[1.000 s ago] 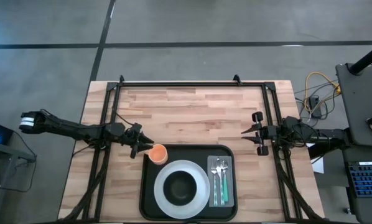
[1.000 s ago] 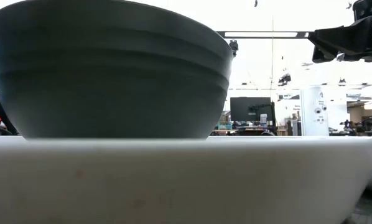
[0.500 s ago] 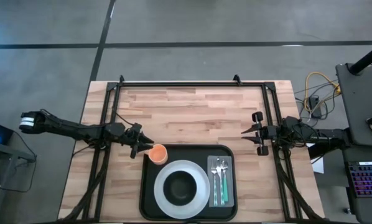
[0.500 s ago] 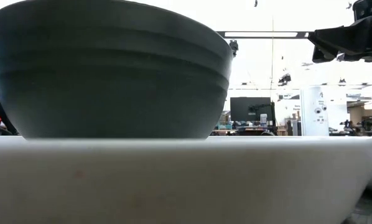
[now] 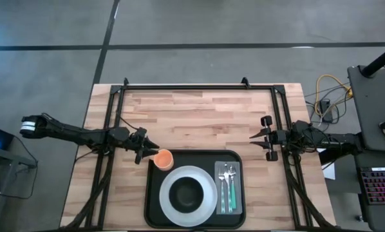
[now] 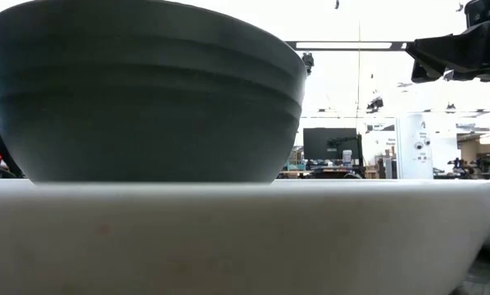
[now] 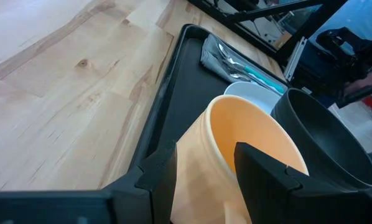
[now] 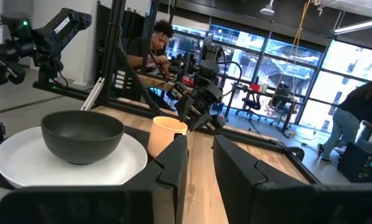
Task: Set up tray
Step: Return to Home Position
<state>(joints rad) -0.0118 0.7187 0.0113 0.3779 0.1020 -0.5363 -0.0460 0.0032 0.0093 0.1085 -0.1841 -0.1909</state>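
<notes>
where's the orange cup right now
In the high view the orange cup stands at the tray's back-left corner, beside the white plate, next to the left pincer.

Light wooden table, black tray flat on its near middle edge.

Even overhead light; low view backlit, foreground blurred

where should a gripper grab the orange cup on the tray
Probably by its rim wall: one finger inside the open mouth, one outside. The orange cup stands upright in the tray's corner; the bowl crowds its other side.
</notes>
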